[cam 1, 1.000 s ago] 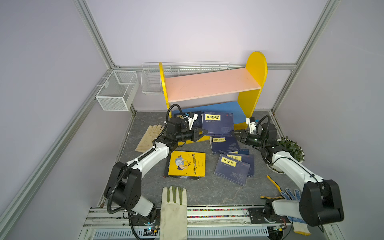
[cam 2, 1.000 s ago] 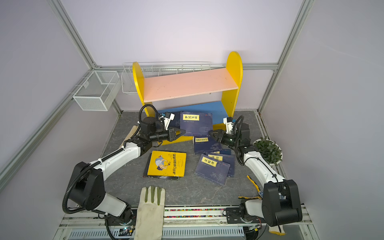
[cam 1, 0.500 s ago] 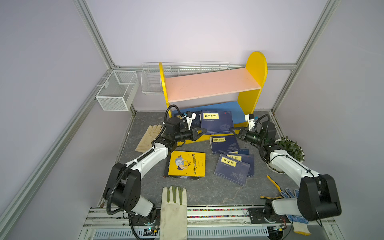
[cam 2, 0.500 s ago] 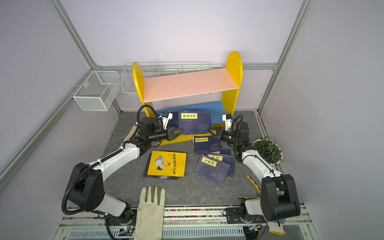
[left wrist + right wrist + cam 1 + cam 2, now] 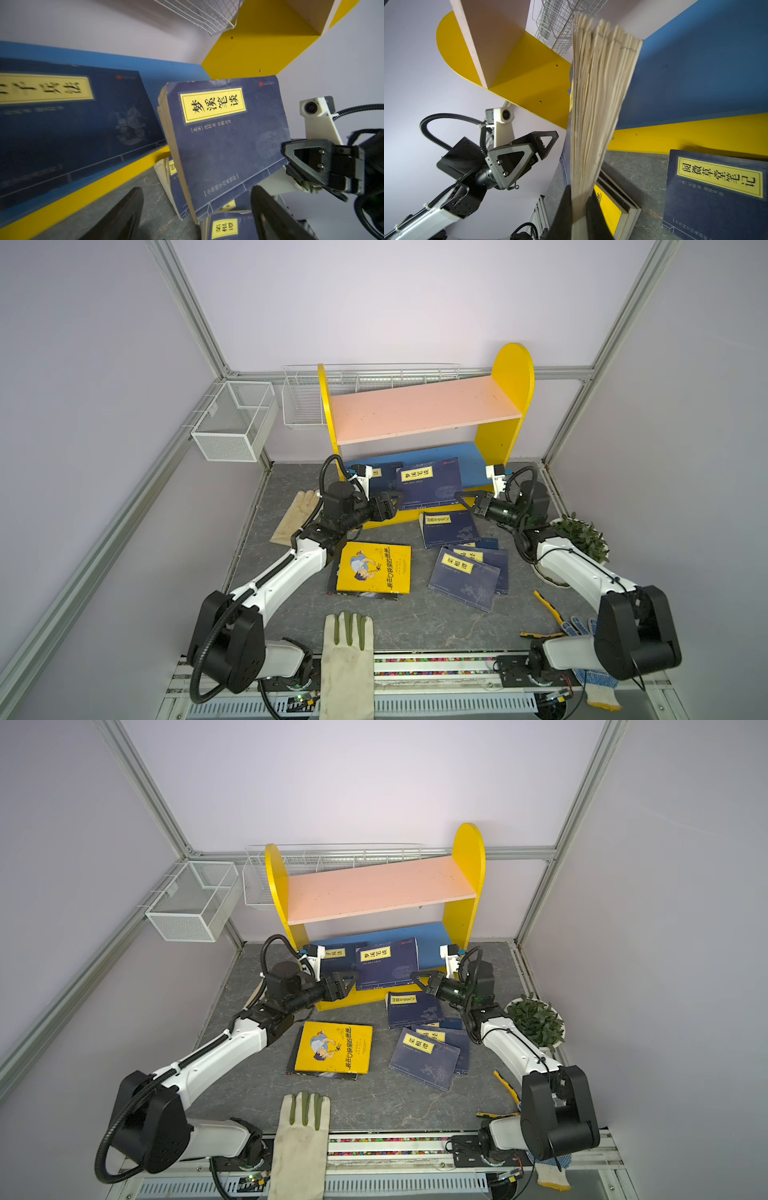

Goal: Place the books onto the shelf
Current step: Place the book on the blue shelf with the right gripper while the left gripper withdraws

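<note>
Grey stone-patterned worktop [image 5: 415,626] and the loose items on it. A cream work glove [image 5: 347,659], green between its fingers, lies across the worktop's front edge with its fingers pointing inward. A tan glove [image 5: 297,516] lies flat near the left edge. A potted green plant [image 5: 579,537] stands at the right edge. A yellow-handled hand tool [image 5: 548,608] and a blue-dotted white glove [image 5: 579,624] lie at the front right corner. A white mesh box basket [image 5: 232,423] hangs above the rear left corner. A long wire basket [image 5: 303,406] runs above the rear edge.
</note>
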You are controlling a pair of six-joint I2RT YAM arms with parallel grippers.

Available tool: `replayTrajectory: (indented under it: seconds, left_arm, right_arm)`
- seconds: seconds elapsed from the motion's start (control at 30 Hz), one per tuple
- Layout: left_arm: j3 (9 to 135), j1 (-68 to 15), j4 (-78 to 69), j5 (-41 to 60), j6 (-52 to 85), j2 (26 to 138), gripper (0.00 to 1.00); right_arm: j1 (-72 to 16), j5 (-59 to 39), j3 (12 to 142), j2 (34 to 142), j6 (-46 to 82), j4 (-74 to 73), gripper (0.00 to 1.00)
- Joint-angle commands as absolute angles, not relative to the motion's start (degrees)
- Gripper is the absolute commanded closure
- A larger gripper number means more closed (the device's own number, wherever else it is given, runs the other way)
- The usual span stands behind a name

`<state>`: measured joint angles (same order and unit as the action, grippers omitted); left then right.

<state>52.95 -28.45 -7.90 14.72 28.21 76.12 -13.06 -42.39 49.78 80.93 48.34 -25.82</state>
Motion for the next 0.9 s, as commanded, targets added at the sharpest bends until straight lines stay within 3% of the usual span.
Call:
replayTrajectory:
  seconds: [0.0,0.3,0.5,0.87]
  left_arm:
    - [49.36,-28.39,-6.29,2.17,28.93,73.21,0.17]
    - [39.41,-28.42,-4.46,-20.10,37.50,60.65,0.17]
    - [36.78,-27.97,12.60,-42.39,51.00,52.38,0.17]
    - [38.44,-23.94,16.76,-37.32,56.04,58.58,0.16]
  right_arm:
    - [-15.39,-41.19,53.96,84.23,49.64,-32.43,0.93]
    - [-21.73,-37.01,63.87,96.47,49.53,-33.33,0.93]
    - [-24.27,-34.73,72.32,103.34,47.95,-28.40,0.93]
    - [-28.14,-33.54,81.42,113.03,48.85,-24.98,0.92]
